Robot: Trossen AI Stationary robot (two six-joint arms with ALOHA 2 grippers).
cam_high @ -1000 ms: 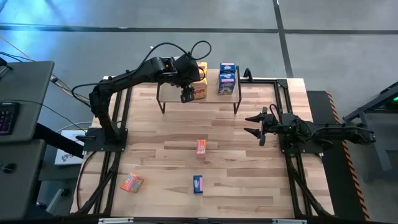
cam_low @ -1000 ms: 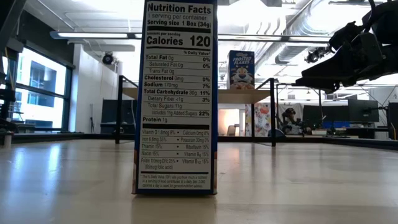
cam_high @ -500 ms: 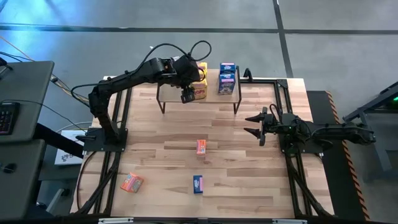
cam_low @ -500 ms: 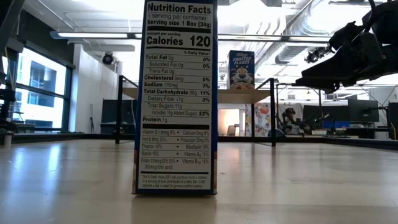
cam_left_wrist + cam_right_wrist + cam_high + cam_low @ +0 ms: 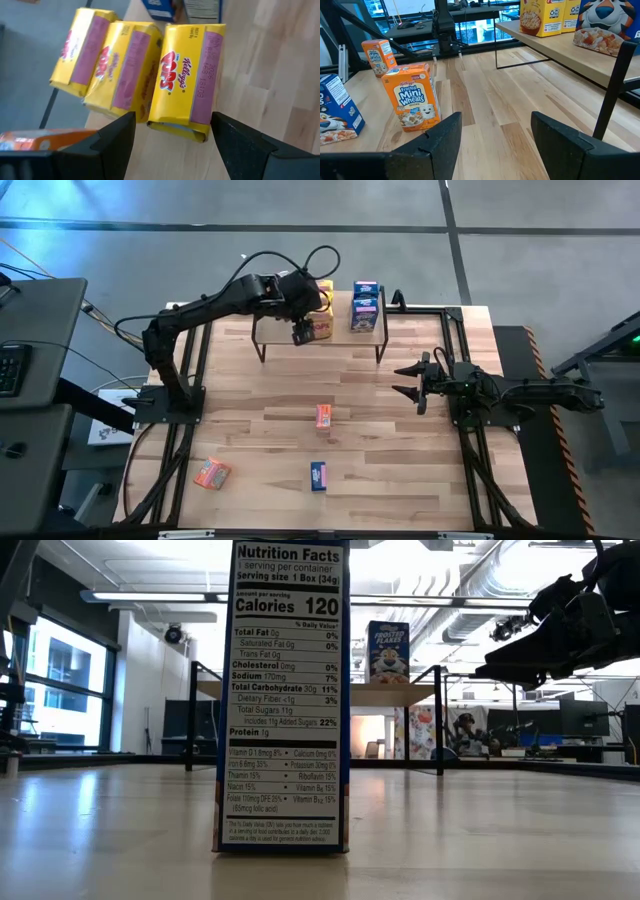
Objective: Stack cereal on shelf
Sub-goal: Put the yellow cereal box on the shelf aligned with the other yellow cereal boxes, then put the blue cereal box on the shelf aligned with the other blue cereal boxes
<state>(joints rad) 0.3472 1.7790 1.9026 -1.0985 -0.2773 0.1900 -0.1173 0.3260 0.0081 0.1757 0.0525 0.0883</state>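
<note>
Overhead, the left gripper [image 5: 301, 336] hangs with fingers released above three yellow cardboard cereal boxes [image 5: 187, 80] on the light wooden shelf [image 5: 340, 333]; they look light and crushable, best pinched across the narrow sides. The right gripper [image 5: 410, 380] waits, fingers spread.

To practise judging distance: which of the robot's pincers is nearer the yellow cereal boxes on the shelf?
Left. The left pincer hangs open right by the yellow boxes on the shelf; the right pincer waits open, well away.

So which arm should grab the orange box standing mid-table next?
Probably the right. Its gripper is open and empty beside the table's right edge, and the orange box stands close in front of it. The left gripper is open too, but farther off, over the yellow boxes on the shelf.
</note>
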